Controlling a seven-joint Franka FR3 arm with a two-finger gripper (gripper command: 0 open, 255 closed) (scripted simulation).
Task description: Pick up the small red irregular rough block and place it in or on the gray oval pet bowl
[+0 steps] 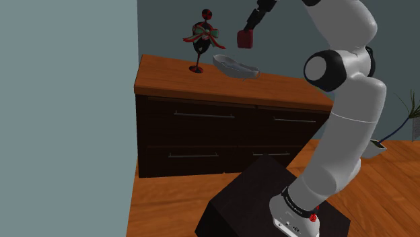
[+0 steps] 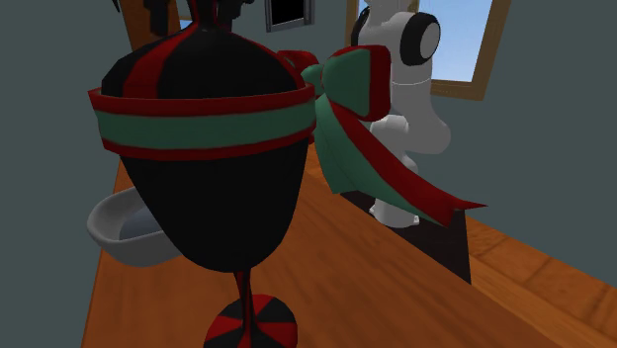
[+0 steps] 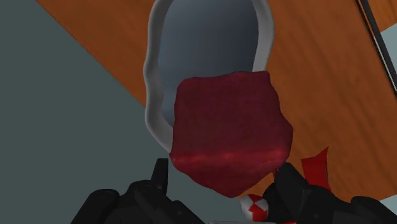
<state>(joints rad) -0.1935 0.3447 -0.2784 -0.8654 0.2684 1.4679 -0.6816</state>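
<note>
- This is a room in a home, most likely a living room or hallway.
- A long sideboard (image 1: 229,131) with dark drawer fronts, bar handles and a warm wooden top stands against the wall.
- On it stands an ornamental black goblet (image 1: 200,40) tied with a red-and-green ribbon, near a grey pet bowl (image 1: 237,67).
- The floor (image 1: 161,202) is wooden planks and the walls (image 1: 67,101) are plain blue-grey.
- A wood-framed window (image 2: 463,40) shows blue sky.
</note>
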